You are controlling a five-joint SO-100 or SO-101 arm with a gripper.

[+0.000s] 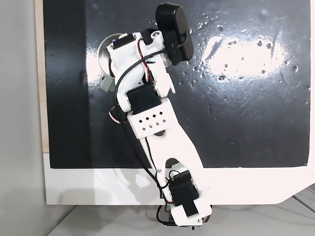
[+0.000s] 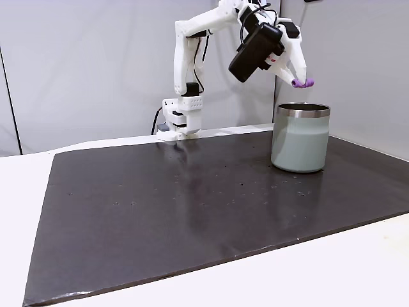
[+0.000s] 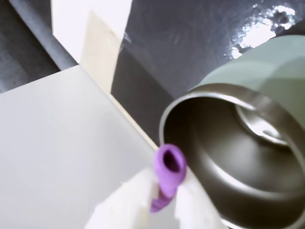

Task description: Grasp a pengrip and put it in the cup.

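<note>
In a fixed view from the side, the white bench [image 2: 19, 192] carries a dark glossy mat [image 2: 192, 204], and the white arm [image 2: 185, 77] stands at the mat's far edge, left of centre, reaching up and over to the right. At its end the claw [image 2: 300, 80] hangs just above the cup [image 2: 300, 141], pinching the pengrip [image 2: 303, 82] between its white fingertips; the purple tube lies roughly level, over the cup's mouth and clear of it. The cup stands upright at the far right of the mat, pale grey-green with a steel rim. In a fixed view from above, the cup [image 1: 102, 59] shows at the left as a steel crescent with a grey stub of handle below it, mostly covered by the arm [image 1: 162, 137], whose black camera housing [image 1: 173, 32] sits to the right over the mat [image 1: 246, 98]. In the wrist view, the blurred fingers [image 3: 128, 200] at the lower edge grip the pengrip [image 3: 167, 174], its open end facing the camera, just left of the cup's [image 3: 257, 67] steel mouth. No readable writing or brand shows on anything.
</note>
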